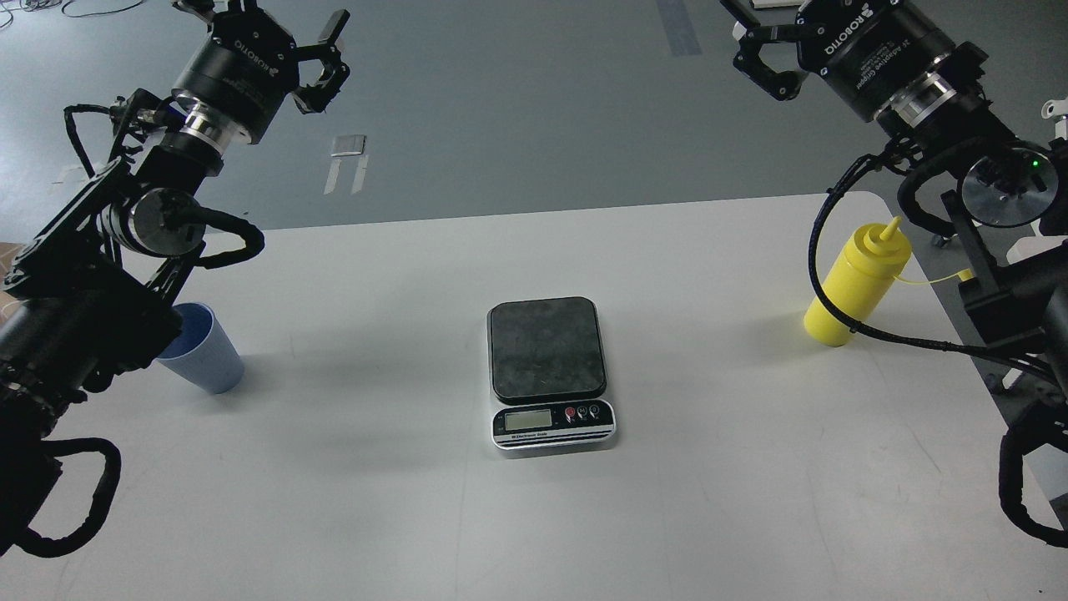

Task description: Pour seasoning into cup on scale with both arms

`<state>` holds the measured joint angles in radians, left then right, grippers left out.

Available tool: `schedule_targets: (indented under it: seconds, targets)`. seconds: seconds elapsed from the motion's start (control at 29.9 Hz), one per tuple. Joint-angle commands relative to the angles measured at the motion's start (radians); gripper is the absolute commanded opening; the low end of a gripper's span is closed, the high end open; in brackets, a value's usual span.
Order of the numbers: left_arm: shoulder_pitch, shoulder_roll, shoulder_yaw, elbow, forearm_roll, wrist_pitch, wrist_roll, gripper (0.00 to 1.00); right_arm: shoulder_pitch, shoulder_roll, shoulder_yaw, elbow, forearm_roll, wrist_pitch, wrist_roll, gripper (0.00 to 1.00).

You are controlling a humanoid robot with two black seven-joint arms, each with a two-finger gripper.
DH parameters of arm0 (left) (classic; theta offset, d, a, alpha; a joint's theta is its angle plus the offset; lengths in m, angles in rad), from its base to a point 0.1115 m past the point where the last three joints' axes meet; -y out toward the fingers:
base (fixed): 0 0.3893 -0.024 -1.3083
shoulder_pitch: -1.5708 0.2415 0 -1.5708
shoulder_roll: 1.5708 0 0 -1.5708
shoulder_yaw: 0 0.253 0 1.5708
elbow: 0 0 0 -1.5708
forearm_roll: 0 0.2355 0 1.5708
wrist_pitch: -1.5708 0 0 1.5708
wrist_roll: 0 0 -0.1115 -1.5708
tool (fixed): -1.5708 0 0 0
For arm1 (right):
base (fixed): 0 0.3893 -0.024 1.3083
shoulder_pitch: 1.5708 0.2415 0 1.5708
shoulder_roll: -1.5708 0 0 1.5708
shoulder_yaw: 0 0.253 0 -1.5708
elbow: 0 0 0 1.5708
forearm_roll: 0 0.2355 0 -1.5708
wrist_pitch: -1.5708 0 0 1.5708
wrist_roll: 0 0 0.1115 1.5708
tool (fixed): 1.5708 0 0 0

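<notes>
I'm holding both arms raised, left gripper (pixel 275 21) fingers spread, right gripper (pixel 755 50) fingers spread, nothing gripped. The scale (pixel 549 373) is sitting mid-table (pixel 400 517), cup (pixel 203 351) by the left edge, seasoning (pixel 855 284) near the right edge.

Left arm (pixel 92 275) hides cup's (pixel 204 355) near rim. Cable crosses seasoning bottle (pixel 855 284) body. Left tool (pixel 275 25) and right tool (pixel 759 42) cut off by top edge. Scale (pixel 546 371) display digits too small to read.
</notes>
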<state>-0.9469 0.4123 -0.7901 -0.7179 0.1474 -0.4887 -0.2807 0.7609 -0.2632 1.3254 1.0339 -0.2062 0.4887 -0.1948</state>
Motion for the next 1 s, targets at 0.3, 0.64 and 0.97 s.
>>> schedule_targets:
  seconds: [0.3, 0.64, 0.97]
  targets:
    - [-0.001, 0.0, 0.0, -0.002, 0.0, 0.0, -0.005, 0.98, 0.0, 0.001, 0.0, -0.002, 0.001, 0.0, 0.002, 1.0]
    - [-0.001, -0.013, 0.0, -0.002, 0.0, 0.0, -0.011, 0.98, 0.0, 0.001, 0.0, -0.002, 0.001, 0.0, 0.0, 1.0]
    - [-0.001, -0.015, -0.001, -0.002, 0.0, 0.0, -0.011, 0.98, 0.0, 0.01, 0.0, 0.0, 0.001, 0.0, 0.0, 1.0]
